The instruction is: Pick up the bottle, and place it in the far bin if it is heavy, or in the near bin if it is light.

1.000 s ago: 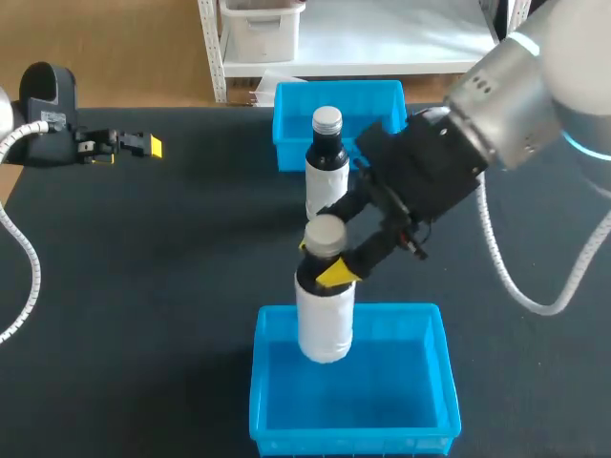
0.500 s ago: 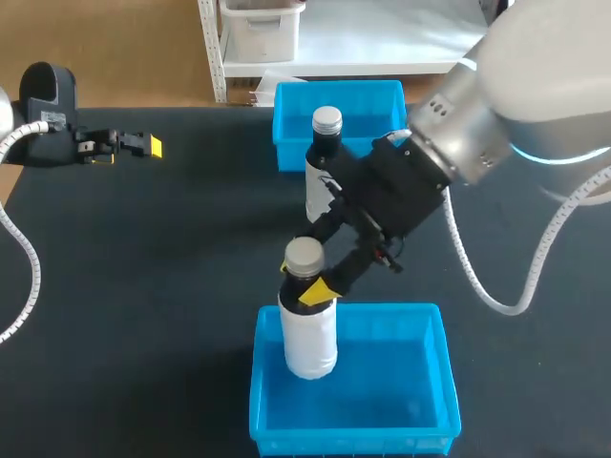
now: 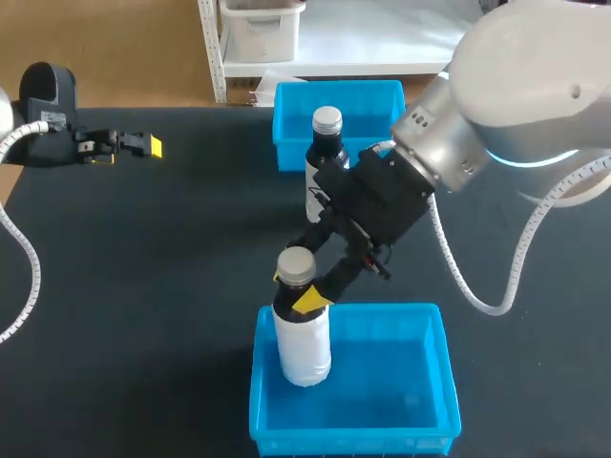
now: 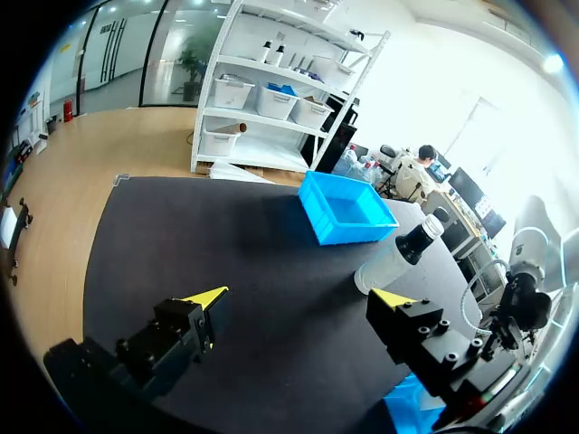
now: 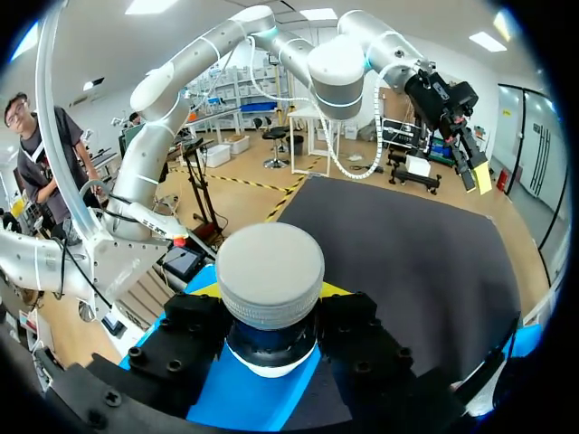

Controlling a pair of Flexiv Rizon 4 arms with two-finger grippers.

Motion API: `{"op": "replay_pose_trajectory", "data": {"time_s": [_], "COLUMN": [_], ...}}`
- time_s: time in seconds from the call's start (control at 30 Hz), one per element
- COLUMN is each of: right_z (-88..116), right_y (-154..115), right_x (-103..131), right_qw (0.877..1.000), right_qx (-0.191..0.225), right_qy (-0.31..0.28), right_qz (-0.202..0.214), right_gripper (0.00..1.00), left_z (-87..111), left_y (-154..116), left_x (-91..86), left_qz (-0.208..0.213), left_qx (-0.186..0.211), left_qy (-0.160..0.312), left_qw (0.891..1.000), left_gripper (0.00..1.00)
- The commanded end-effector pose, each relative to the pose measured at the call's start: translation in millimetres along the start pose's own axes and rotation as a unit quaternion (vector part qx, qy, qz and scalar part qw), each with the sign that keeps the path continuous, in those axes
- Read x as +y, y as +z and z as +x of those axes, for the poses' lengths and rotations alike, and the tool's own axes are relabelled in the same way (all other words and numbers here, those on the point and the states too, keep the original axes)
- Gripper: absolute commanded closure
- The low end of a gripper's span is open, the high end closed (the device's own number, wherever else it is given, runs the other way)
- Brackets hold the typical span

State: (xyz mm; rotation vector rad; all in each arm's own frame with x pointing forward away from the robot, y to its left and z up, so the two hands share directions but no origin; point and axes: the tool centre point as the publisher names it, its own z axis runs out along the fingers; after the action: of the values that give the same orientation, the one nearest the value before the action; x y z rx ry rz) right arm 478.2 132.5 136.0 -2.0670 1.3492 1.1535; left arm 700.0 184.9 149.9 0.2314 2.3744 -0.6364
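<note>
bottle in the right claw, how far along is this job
Done: the bottle is picked up, the right claw shut on its neck. In hand: it hangs upright in the left part of the near bin; contact with the floor is unclear. Left: open the claw and withdraw.

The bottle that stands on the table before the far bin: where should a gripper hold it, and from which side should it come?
Probably at the dark neck under the cap, coming level from its left. The bottle stands upright and its neck is the narrowest part; the far bin is close behind and the right arm blocks its right.
</note>
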Motion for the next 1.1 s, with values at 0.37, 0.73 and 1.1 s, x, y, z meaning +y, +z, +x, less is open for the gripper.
{"op": "replay_pose_trajectory", "data": {"time_s": [0.37, 0.73, 1.1], "right_z": [7.2, 6.9, 40.0], "right_y": [2.5, -2.8, -53.3], "right_x": [-1.9, -0.3, -2.6], "right_qw": [1.0, 1.0, 0.998], "right_qx": [0.006, 0.008, 0.05], "right_qy": [-0.006, -0.007, 0.037], "right_qz": [-0.014, -0.017, 0.013], "right_gripper": [0.76, 0.0, 0.0], "left_z": [0.0, 0.0, 0.0], "left_y": [0.0, 0.0, 0.0], "left_x": [0.0, 0.0, 0.0], "left_qz": [0.0, 0.0, 0.0], "left_qx": [0.0, 0.0, 0.0], "left_qy": [0.0, 0.0, 0.0], "left_qw": [1.0, 1.0, 1.0], "left_gripper": [0.0, 0.0, 0.0]}}
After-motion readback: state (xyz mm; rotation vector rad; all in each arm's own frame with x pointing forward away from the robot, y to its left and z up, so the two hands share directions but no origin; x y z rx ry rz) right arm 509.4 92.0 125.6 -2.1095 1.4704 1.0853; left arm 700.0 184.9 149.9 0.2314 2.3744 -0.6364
